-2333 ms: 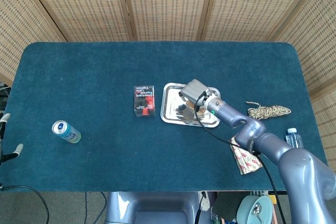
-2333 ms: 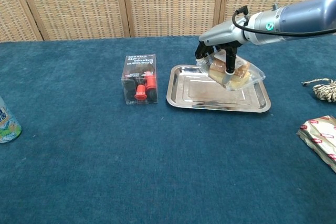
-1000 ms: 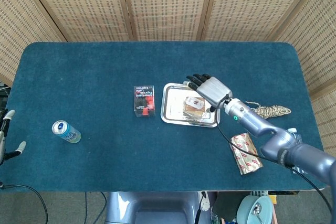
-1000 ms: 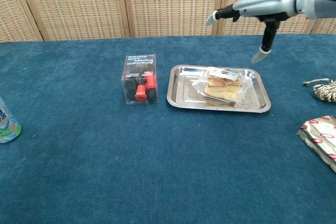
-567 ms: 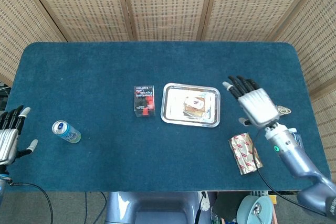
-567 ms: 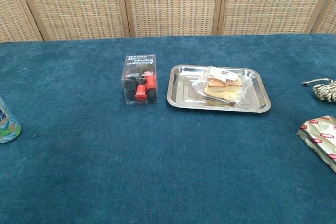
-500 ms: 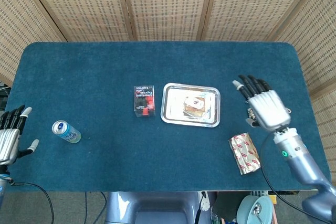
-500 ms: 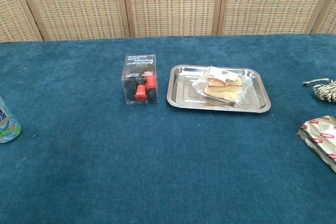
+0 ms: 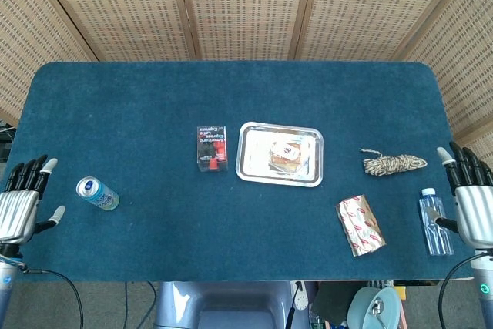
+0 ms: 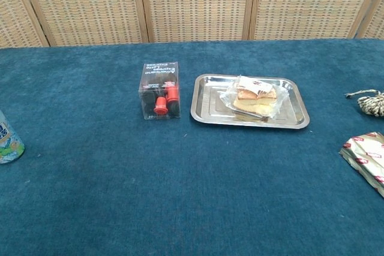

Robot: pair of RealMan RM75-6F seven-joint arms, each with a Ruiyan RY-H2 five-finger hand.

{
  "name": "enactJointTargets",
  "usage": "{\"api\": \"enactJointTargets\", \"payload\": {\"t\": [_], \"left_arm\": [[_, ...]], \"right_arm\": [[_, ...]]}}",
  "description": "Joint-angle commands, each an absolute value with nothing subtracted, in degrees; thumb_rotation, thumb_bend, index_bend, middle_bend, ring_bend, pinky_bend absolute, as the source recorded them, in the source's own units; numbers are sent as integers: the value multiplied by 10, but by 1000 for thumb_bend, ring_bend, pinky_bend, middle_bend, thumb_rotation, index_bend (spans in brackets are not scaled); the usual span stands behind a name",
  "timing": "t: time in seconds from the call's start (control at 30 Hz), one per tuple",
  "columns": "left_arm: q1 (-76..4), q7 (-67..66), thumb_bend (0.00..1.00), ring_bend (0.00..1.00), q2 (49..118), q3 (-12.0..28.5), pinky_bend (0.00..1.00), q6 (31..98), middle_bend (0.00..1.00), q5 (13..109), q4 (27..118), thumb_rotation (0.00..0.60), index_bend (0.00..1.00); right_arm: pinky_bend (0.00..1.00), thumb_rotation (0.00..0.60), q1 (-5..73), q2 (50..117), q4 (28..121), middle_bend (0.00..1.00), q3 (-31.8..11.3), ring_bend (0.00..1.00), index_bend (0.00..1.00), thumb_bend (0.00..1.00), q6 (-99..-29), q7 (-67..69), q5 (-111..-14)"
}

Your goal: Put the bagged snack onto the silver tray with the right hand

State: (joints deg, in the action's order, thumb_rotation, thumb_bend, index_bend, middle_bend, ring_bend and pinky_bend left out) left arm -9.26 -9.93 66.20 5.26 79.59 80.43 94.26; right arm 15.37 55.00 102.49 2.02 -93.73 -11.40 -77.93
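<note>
Bagged snack [image 9: 286, 152] lies on the silver tray [image 9: 254, 161], toward the tray's right half; in the chest view it's a clear bag with a sandwich-like block inside [image 10: 257, 97], resting flat inside the tray rim [image 10: 207, 115].

Right hand [image 9: 472, 198] sits at the right edge of the worktop [image 9: 154, 105], fingers spread, holding nothing. It's well apart from the tray, which lies far to its left. Chest view doesn't show it.

Between that hand and the tray:
- plastic water bottle [image 9: 433, 220] lying to the hand's left (can't tell if it touches the hand)
- bundle of twine [image 9: 393, 163] up and left of the hand, partly visible at the chest view's right edge [image 10: 369, 101]
- red-and-gold foil packet [image 9: 360, 224] further left, nearer the front edge of the worktop [image 10: 365, 154]

Beyond the tray from the right hand: clear box with red parts inside [image 9: 212, 147], standing just beside the tray's left edge, not touching [image 10: 160, 89].

Left hand [image 9: 19, 204] is at the opposite worktop edge, fingers also spread, empty. Drink can [image 9: 97, 193] stands upright just to that hand's right, apart from it; only a sliver shows in the chest view [image 10: 8, 139].

Wicker screen panels [image 10: 192, 4] stand behind the worktop.
</note>
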Motion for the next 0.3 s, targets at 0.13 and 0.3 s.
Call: {"api": "enactJointTargets", "payload": {"t": [0.13, 0.3], "left_arm": [[-94, -97, 315, 0, 668, 49, 0, 796, 0, 808, 937, 600, 0], [-89, -91, 315, 0, 670, 44, 0, 807, 0, 818, 935, 600, 0]], "right_arm": [[138, 600, 126, 582, 987, 0, 22, 0, 42, 98, -935, -88, -787], [138, 600, 117, 590, 981, 0, 19, 0, 42, 97, -938, -92, -799]]}}
